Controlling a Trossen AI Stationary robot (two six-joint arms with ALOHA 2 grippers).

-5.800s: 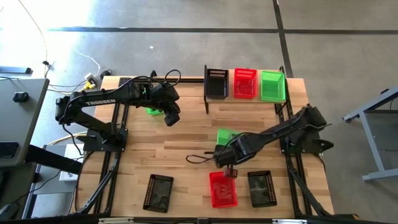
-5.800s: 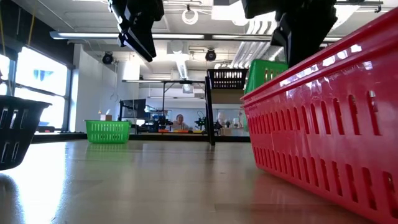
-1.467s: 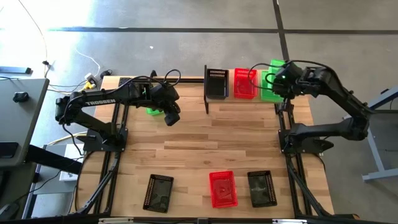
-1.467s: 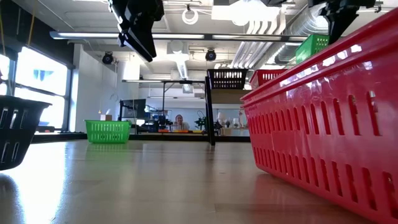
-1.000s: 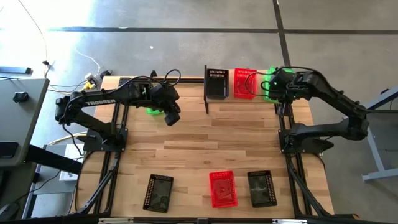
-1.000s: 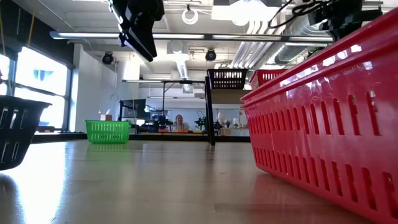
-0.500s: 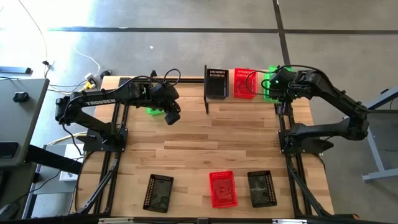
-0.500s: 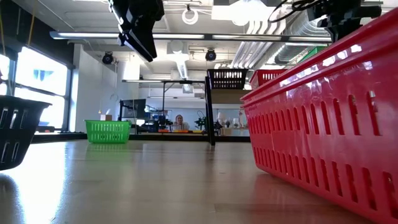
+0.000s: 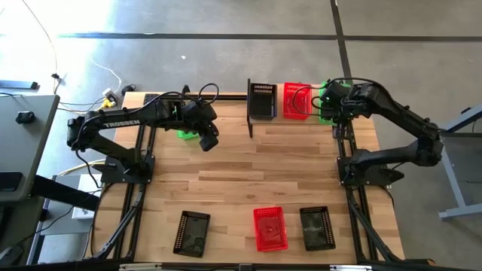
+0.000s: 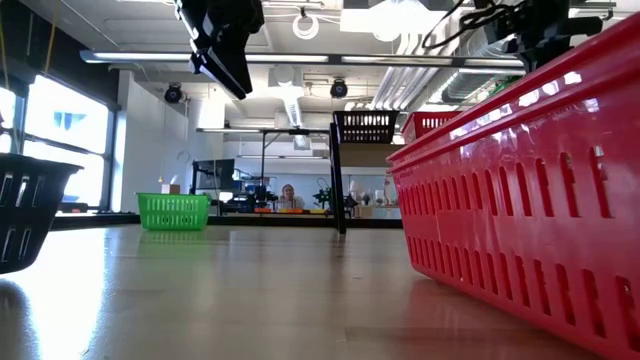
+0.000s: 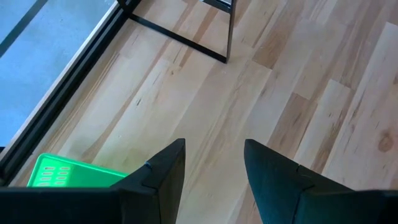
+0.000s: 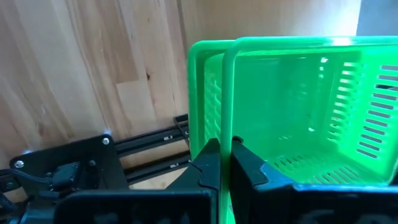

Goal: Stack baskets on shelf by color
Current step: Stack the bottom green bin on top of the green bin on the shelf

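Note:
The shelf [image 9: 294,120] stands at the table's far edge with a black basket [image 9: 262,100], a red basket [image 9: 296,100] and, at its right end, two green baskets [image 12: 298,106], one nested in the other. My right gripper [image 9: 330,102] is over them, shut on the inner one. My left gripper [image 9: 208,143] hangs open and empty above the table's left half, beside a third green basket [image 9: 183,135] that rests on its bottom on the table. A black [image 9: 193,233], a red [image 9: 270,228] and another black basket [image 9: 317,227] rest near the front edge. My right gripper pinches the inner green basket's side wall at its rim [image 12: 227,118]. One finger [image 12: 249,165] is inside the basket and the other [image 12: 208,163] is in the gap to the outer basket's wall [image 12: 198,106]. The fingers come from above. The basket sits upright inside the outer one.
The shelf's black posts [image 9: 250,113] stand beside the black basket. The near red basket [image 10: 520,200] fills the right of the low view, and a black one [image 10: 25,210] shows at its left. Bare tabletop lies between the shelf and the front row.
My right gripper has moved from near the front row to over the shelf's right end, still shut on the green basket. The basket has sunk out of the low view.

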